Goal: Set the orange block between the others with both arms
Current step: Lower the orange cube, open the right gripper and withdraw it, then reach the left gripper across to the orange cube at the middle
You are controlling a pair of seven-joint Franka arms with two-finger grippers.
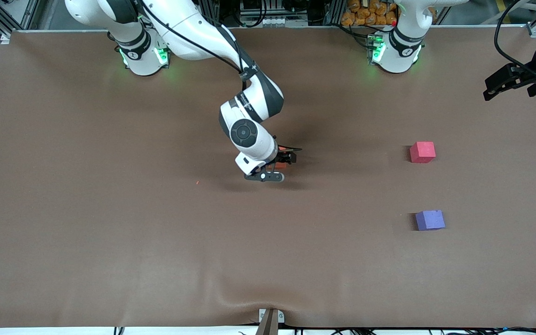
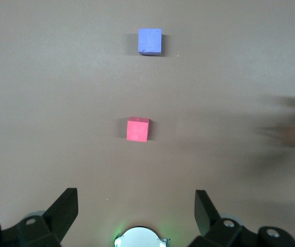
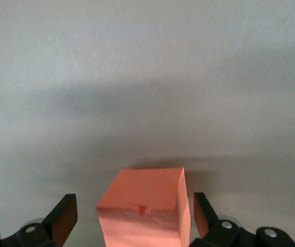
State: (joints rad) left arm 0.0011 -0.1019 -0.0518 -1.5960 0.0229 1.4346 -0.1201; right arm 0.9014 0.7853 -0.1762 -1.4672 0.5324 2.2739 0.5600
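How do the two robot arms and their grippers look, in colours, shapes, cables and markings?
Both arms are white with rounded, jointed segments and dark grey to black bands. The right arm has a round dark cap on its wrist and a black cable along it. Both round bases glow green. The right gripper and the left gripper are black, each with two flat, wedge-shaped fingers.

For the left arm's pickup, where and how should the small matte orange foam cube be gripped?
Judging from these views: come straight down from above and close on two opposite vertical faces of the small matte orange foam cube. It sits flat on the brown table, faces parallel, sides free. The open right claw straddles it and must clear first; the open left claw waits.
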